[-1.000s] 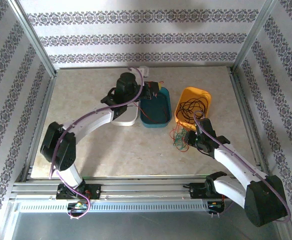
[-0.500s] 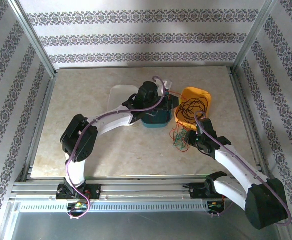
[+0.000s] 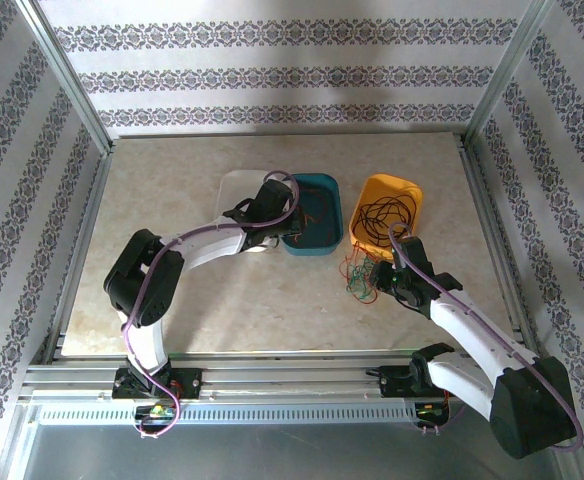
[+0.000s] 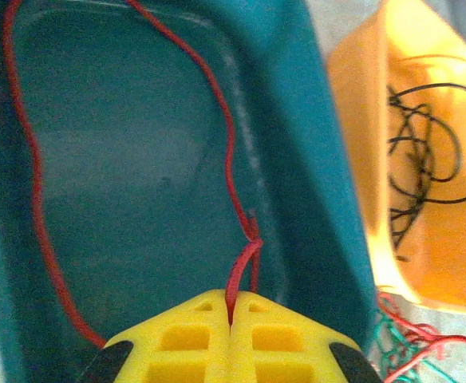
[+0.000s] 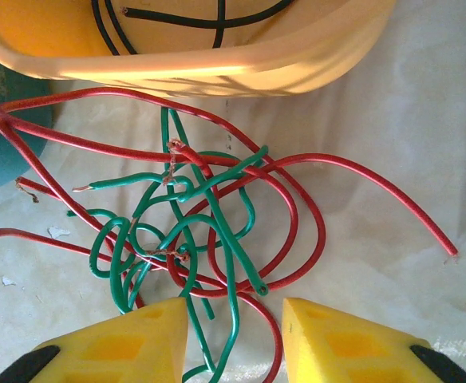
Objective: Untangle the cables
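The left gripper (image 4: 231, 307), closed tight on a red cable (image 4: 227, 152), hangs above the teal tray (image 4: 313, 144) where that cable's loop lies; let go carelessly, the springy wire could hop over the rim. The right gripper (image 5: 233, 319) stands partly open over the tangle of red and green cables (image 5: 209, 207) on the table (image 5: 392, 144), just beside the orange tray (image 5: 217, 60) holding black cables (image 4: 424, 152). A loose pinch here could drag several wires at once, and that tray's wall crowds the far side.
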`<action>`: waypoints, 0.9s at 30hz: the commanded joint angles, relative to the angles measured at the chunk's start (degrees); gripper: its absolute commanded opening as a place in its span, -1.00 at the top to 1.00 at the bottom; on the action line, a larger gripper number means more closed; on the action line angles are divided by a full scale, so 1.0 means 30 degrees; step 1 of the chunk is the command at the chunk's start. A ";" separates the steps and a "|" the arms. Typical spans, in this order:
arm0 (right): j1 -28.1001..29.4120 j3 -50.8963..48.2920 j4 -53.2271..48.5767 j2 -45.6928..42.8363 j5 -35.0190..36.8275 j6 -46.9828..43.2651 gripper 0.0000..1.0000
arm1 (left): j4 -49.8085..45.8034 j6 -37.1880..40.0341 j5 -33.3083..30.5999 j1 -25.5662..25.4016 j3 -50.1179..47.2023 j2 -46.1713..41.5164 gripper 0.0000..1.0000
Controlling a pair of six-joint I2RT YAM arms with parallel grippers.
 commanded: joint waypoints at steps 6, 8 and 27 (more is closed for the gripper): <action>0.0146 0.0235 -0.0278 0.0168 0.0248 -0.0126 0.27 | -0.2650 0.1635 -0.0501 -0.0023 0.2943 0.1435 0.95; 0.0230 0.0296 -0.0437 -0.0005 0.0312 -0.0148 0.27 | -0.2537 0.2073 -0.0606 -0.0041 0.3589 0.1857 0.74; -0.0948 0.1315 -0.0945 -0.1204 0.0680 0.0957 0.25 | -0.4118 1.2313 0.6734 -0.2996 0.4646 0.0740 -0.53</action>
